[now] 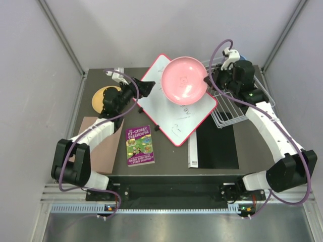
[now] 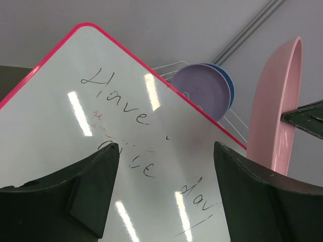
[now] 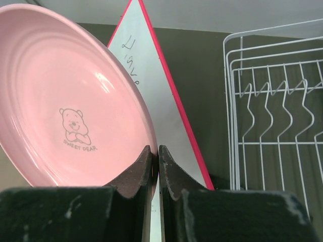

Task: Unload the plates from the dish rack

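Note:
My right gripper (image 1: 208,83) (image 3: 155,151) is shut on the rim of the pink plate (image 1: 185,80) (image 3: 65,101), which hangs over the whiteboard's far corner, left of the dish rack (image 1: 234,108) (image 3: 272,116). In the left wrist view the pink plate (image 2: 275,116) stands edge-on at the right. Behind the board, a lilac plate (image 2: 202,96) stands upright against a light blue plate (image 2: 229,83). An orange-yellow plate (image 1: 105,97) lies flat at the table's far left. My left gripper (image 1: 150,88) (image 2: 165,148) is open and empty above the board's left edge, pointing at the pink plate.
The red-rimmed whiteboard (image 1: 174,113) (image 2: 75,111) (image 3: 151,85) lies tilted mid-table. A book (image 1: 140,145) lies near the front. A black mat (image 1: 217,143) runs under the rack. A brown board (image 1: 101,148) lies at the front left.

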Tool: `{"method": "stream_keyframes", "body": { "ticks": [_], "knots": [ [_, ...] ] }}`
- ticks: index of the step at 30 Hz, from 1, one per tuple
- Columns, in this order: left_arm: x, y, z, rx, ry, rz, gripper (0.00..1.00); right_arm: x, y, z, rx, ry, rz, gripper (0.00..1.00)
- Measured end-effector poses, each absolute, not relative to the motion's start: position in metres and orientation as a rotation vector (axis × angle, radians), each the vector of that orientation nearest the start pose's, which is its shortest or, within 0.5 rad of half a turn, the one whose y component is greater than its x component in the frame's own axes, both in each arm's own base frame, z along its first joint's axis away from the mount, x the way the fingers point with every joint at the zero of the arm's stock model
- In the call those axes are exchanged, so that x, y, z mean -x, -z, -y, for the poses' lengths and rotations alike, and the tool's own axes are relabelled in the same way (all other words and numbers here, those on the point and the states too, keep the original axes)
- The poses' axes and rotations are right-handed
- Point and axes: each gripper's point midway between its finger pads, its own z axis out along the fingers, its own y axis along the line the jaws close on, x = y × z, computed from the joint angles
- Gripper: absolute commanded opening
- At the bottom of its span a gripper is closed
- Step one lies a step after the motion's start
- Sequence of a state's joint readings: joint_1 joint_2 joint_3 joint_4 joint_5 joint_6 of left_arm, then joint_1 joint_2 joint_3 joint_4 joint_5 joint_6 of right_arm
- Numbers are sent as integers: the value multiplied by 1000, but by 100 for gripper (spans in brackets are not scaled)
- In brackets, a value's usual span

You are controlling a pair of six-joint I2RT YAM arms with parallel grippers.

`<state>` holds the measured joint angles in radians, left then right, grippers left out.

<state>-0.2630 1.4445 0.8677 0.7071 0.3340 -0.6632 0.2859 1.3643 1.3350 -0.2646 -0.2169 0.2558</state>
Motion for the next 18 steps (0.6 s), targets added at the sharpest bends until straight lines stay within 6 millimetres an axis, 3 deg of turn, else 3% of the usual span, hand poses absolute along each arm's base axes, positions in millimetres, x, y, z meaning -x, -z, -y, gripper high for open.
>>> {"method": "stream_keyframes", "body": {
  "ticks": [9,18],
  "knots": [
    [-410,-299,217,-30,1013,-1483,80,-405,-309,-180,195,-611,-1898,0],
    [-401,-323,211,-33,971,-1420,80,-420,-289,-182,178,-588,-1934,0]
  ]
}}
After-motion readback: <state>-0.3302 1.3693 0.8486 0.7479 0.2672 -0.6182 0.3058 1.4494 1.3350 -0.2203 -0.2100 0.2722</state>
